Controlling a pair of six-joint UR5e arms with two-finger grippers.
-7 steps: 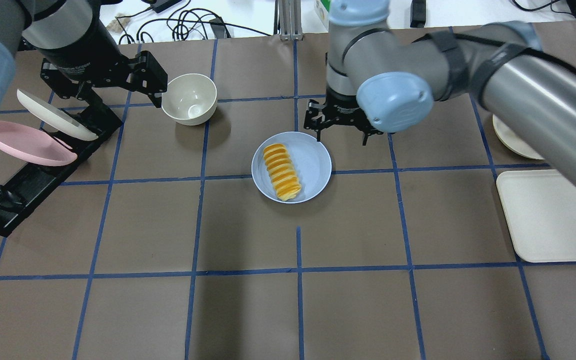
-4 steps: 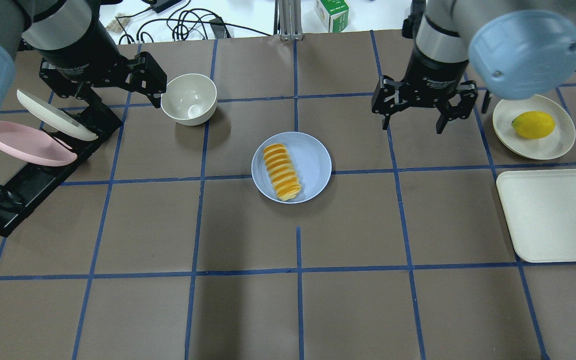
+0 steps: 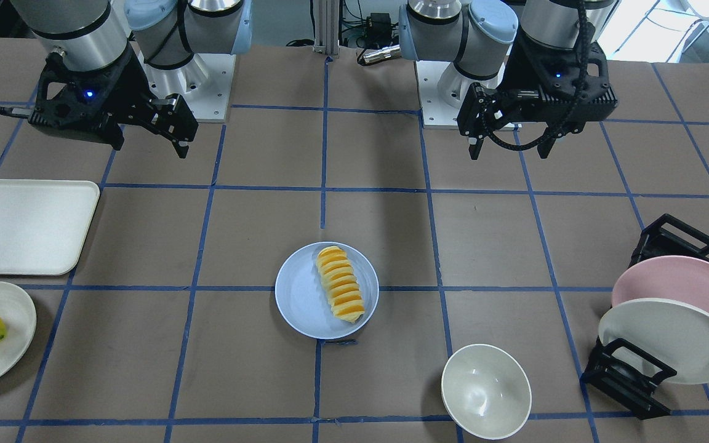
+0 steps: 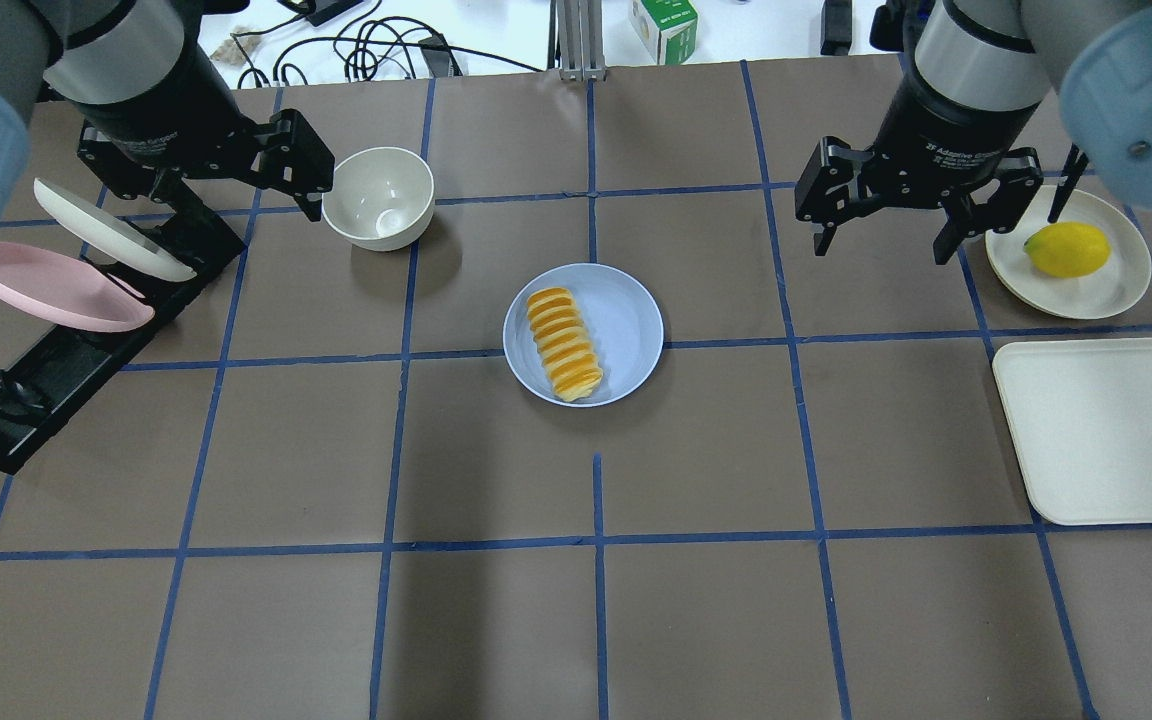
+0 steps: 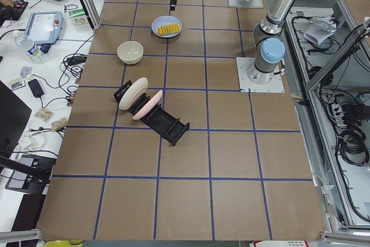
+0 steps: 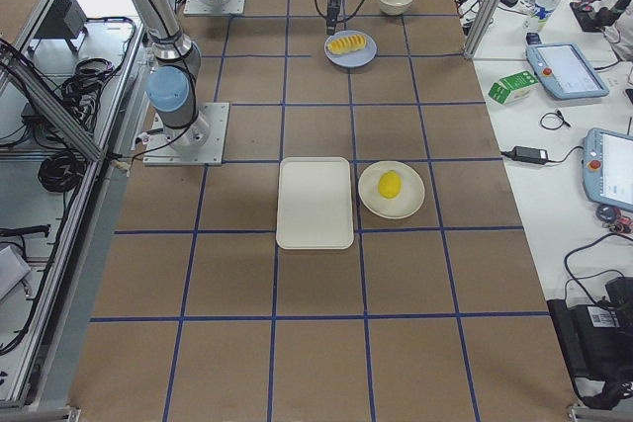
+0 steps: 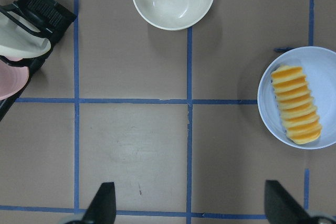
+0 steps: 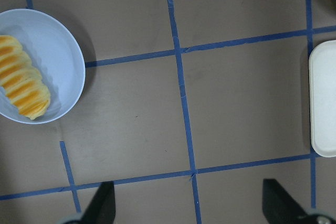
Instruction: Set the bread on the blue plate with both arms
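Note:
The bread [image 4: 564, 343] lies on the blue plate [image 4: 631, 320] at the table's middle, along the plate's left half. It also shows in the front view [image 3: 340, 284] on the plate [image 3: 299, 298], and in both wrist views [image 7: 296, 111] [image 8: 21, 85]. My left gripper [image 4: 236, 195] is open and empty, raised above the table near the bowl, well left of the plate. My right gripper [image 4: 881, 248] is open and empty, raised to the right of the plate, next to the lemon's plate. Neither gripper touches the bread or the plate.
A cream bowl [image 4: 379, 197] stands back left. A black rack [image 4: 66, 360] holds a pink plate [image 4: 56, 288] and a cream-white plate [image 4: 106, 230] at the far left. A lemon [image 4: 1066, 249] sits on a cream plate [image 4: 1116, 290]. A cream tray [image 4: 1106, 430] lies at the right.
My right gripper has moved away from the blue plate's rim, to the right and toward the lemon's plate. The bread, the plate and my left gripper have stayed put.

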